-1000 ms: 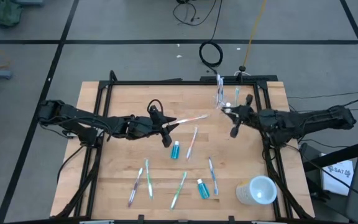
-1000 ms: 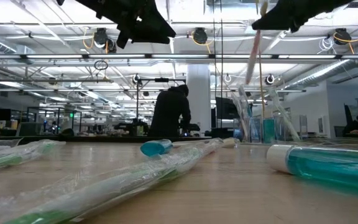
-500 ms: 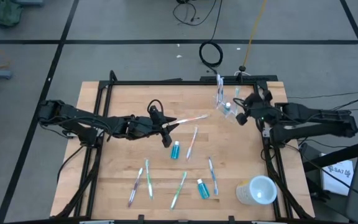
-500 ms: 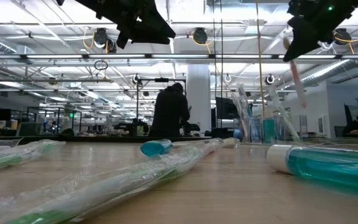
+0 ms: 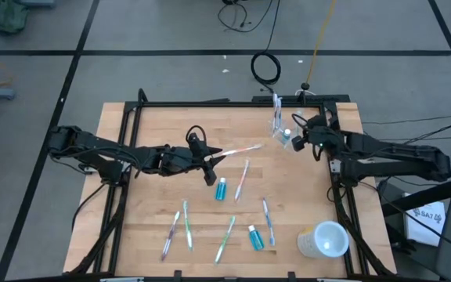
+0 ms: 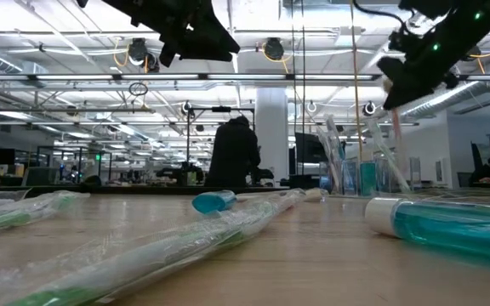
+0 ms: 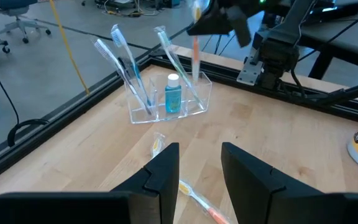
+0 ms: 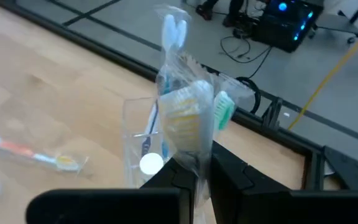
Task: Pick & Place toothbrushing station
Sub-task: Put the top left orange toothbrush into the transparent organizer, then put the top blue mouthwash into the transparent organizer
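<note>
Grey tiled floor surrounds a wooden bench [image 5: 171,141] framed by a black rail, with a coiled black cable [image 5: 266,68] and a yellow cord on the floor beyond its far edge. At table height, an open office with ceiling lights stretches behind the bench, and a person [image 6: 235,151] in dark clothes stands there.

At the far right of the bench stands the clear plastic holder [image 7: 169,102], close to the far rail. It holds several upright wrapped toothbrushes [image 7: 124,62] and one small blue tube [image 7: 173,94] with a white cap. A whitish cup [image 5: 324,239] lies at the near right corner, well apart from the holder.

The right arm reaches in from the right edge, and the right gripper [image 5: 302,135] hangs just above the holder's right end, its fingers clamped on a wrapped orange toothbrush [image 8: 189,124] held upright over the holder's opening. The left arm stretches from the left edge toward mid-bench, and the left gripper [image 5: 207,163] hovers there with its fingers apart and nothing between them.

Just beyond the left gripper lies an orange-handled toothbrush [image 5: 241,149], pointing toward the holder. Loose items are scattered over the near half: a blue tube [image 5: 221,189] and a slanted brush [image 5: 242,178] at centre, another blue tube [image 5: 255,237] nearer, a blue brush [image 5: 268,221] beside it, a green brush [image 5: 225,238], and two more brushes [image 5: 178,225] at near left. The far left of the bench is bare wood.
</note>
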